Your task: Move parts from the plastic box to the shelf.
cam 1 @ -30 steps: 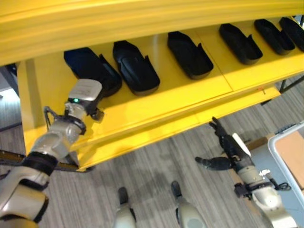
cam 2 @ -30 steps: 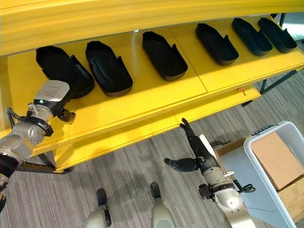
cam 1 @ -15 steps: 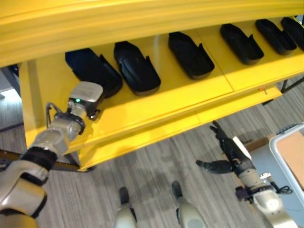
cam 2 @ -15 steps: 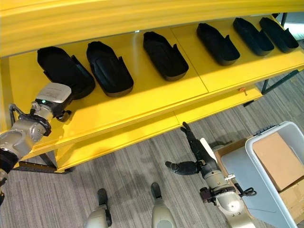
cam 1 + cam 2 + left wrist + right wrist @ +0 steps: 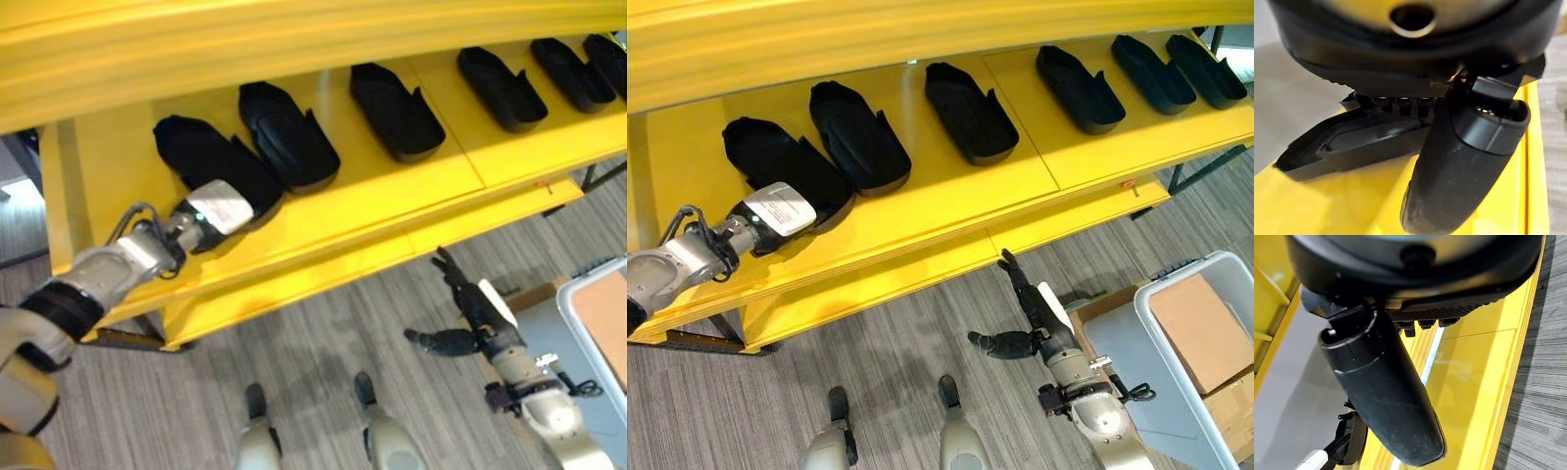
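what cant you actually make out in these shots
- Left hand: in the eye views its back covers its fingers where it meets the leftmost black moulded plastic part on the yellow shelf; the left wrist view is too close to settle a grip.
- Grey plastic box: cut off by the right eye view's edge; a brown cardboard sheet covers its contents.
- Right hand: open over the floor, its palm side turned away.

black parts (image 5: 965,113) crowd shelf (image 5: 921,211), front strip bare
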Robot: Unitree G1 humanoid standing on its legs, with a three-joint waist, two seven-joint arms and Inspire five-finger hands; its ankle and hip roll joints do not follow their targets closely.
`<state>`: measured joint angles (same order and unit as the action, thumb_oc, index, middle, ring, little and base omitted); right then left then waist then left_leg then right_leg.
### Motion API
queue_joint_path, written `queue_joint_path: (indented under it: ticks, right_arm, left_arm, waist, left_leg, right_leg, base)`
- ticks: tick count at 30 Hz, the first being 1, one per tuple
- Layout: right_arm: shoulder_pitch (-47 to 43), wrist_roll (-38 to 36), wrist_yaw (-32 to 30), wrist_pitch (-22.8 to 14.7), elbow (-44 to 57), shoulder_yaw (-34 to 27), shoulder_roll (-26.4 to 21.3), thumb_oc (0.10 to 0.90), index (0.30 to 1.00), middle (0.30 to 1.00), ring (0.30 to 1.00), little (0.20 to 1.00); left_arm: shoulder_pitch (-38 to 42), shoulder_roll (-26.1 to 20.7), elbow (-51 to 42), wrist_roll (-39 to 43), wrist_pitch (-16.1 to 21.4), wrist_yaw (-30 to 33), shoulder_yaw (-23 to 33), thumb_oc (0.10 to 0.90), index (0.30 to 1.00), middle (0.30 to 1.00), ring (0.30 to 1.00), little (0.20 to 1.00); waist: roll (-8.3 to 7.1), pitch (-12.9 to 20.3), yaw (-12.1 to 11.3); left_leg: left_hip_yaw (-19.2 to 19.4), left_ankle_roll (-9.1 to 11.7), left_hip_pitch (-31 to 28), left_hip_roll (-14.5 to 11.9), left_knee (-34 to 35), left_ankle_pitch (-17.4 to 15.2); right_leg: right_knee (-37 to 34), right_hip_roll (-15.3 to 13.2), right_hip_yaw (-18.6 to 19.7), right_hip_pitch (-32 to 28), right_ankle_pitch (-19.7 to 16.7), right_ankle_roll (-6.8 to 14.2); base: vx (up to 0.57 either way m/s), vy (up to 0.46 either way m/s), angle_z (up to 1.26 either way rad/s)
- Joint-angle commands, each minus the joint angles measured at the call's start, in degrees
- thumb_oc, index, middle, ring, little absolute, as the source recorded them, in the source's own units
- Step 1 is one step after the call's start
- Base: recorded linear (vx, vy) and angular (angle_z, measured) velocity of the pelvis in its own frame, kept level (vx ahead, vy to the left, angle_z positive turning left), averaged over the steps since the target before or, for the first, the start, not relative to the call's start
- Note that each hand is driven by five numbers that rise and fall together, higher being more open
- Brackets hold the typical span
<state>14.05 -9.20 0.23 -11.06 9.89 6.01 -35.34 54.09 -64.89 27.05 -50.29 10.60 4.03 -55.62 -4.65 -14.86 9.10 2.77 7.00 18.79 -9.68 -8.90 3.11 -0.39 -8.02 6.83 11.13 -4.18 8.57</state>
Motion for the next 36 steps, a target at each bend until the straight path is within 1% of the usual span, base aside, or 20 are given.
queue_joint_path:
  ticks: [1,6,9,10,12,18,22,28,33,36]
  right_arm:
    - [-1.72,-0.52,-0.93,-6.01,3.48,-5.41,-3.6,0.9,1.0,1.0,1.0,1.0]
    - [-1.31,-1.15,-0.19,-5.98,3.6,-5.72,-3.12,0.9,1.0,1.0,1.0,1.0]
    - [-1.2,-1.01,-0.09,-5.85,3.64,-5.95,-2.97,0.9,1.0,1.0,1.0,1.0]
    - [-1.2,-0.85,0.1,-5.74,3.64,-5.95,-2.96,0.9,1.0,1.0,1.0,1.0]
    - [-1.21,-0.71,0.56,-5.64,3.7,-5.92,-2.94,0.9,1.0,1.0,1.0,1.0]
    - [-1.66,-0.87,1.01,-5.63,3.92,-5.51,-3.39,0.9,1.0,1.0,1.0,1.0]
    - [-1.88,-1.1,1.31,-5.4,4.06,-5.37,-3.49,0.9,1.0,1.0,1.0,1.0]
    - [-1.82,-0.95,1.48,-5.05,4.32,-5.77,-3.55,0.9,1.0,1.0,1.0,1.0]
    - [-1.89,-0.59,1.64,-4.55,4.29,-5.91,-3.42,0.9,1.0,1.0,1.0,1.0]
    - [-1.79,-0.54,1.74,-4.45,4.39,-6.02,-3.43,0.9,1.0,1.0,1.0,1.0]
  left_arm:
    - [2.02,-3.21,1.57,0.63,-0.58,0.06,4.16,0.9,1.0,1.0,1.0,1.0]
    - [0.39,-5.27,4.32,2.11,-1.14,-0.03,6.58,0.9,1.0,1.0,1.0,1.0]
    - [-0.45,-6.46,4.29,2.74,-1.84,-0.5,8.03,0.9,1.0,1.0,1.0,1.0]
    - [-1.08,-6.96,5.02,3.04,-1.9,-0.68,8.84,0.9,1.0,1.0,1.0,1.0]
    - [-3.1,-8.84,9.46,3.01,-2.42,-0.39,10.58,0.9,1.0,1.0,1.0,1.0]
    - [-4.22,-9.02,14.8,1.78,-2.97,-0.66,10.52,0.9,1.0,1.0,1.0,1.0]
    - [-4.29,-8.95,15.89,0.96,-3.18,-1.29,10.24,0.9,1.0,1.0,1.0,1.0]
    - [-4.27,-10.29,12.83,-0.28,-3.13,-2.34,9.73,0.9,1.0,1.0,1.0,1.0]
    - [-6.39,-11.93,8.18,-1.29,-3.07,-2.73,11.57,0.9,1.0,1.0,1.0,1.0]
    - [-7.53,-12.06,8.07,-1.42,-3.15,-2.86,12.56,0.9,1.0,1.0,1.0,1.0]
  waist:
    - [1.33,3.7,0.07]
    - [1.28,3.93,-0.18]
    - [1.41,4.08,-0.28]
    - [1.43,4.1,-0.37]
    - [1.47,4.1,-0.57]
    - [1.57,4.14,-0.68]
    - [1.54,4.11,-0.83]
    - [1.39,3.99,-1.2]
    - [1.19,3.89,-1.55]
    - [1.2,3.96,-1.56]
  left_leg:
    - [-1.1,-1.63,-0.91,-1.38,-5.49,-4.87]
    - [-1.01,-1.65,-0.91,-1.37,-5.54,-4.85]
    - [-1.06,-1.66,-0.91,-1.28,-5.5,-4.85]
    - [-1.04,-1.65,-0.91,-1.25,-5.5,-4.8]
    - [-1.01,-1.58,-0.92,-1.24,-5.6,-4.71]
    - [-1.0,-1.6,-0.98,-1.15,-5.59,-4.73]
    - [-1.11,-1.67,-1.01,-1.08,-5.45,-4.74]
    - [-1.33,-1.76,-0.69,-0.99,-5.66,-4.81]
    - [-1.29,-1.92,-0.58,-0.85,-5.83,-4.93]
    - [-1.29,-1.95,-0.57,-0.85,-5.85,-5.0]
  right_leg:
    - [6.74,-1.98,-1.15,2.95,3.6,0.67]
    - [6.66,-2.12,-1.29,2.89,3.59,0.7]
    - [6.51,-2.2,-1.33,2.73,3.58,0.73]
    - [6.45,-2.23,-1.43,2.68,3.56,0.72]
    - [6.35,-2.36,-1.55,2.47,3.49,0.74]
    - [6.25,-2.52,-1.64,2.31,3.45,0.79]
    - [6.01,-2.7,-1.77,2.11,3.34,0.86]
    - [5.89,-2.84,-1.95,2.04,3.39,0.85]
    - [5.7,-2.96,-2.04,1.86,3.37,0.77]
    - [5.62,-3.08,-2.13,1.8,3.37,0.79]
  base:
    - [0.0,0.0,0.0]
    - [0.0,0.0,0.0]
    - [0.0,0.0,0.0]
    - [0.0,0.0,0.0]
    - [0.0,0.0,0.0]
    - [0.0,0.0,0.0]
    - [0.0,0.0,0.0]
    - [0.0,0.004,0.01]
    - [0.0,0.005,0.01]
    - [0.0,0.0,0.0]
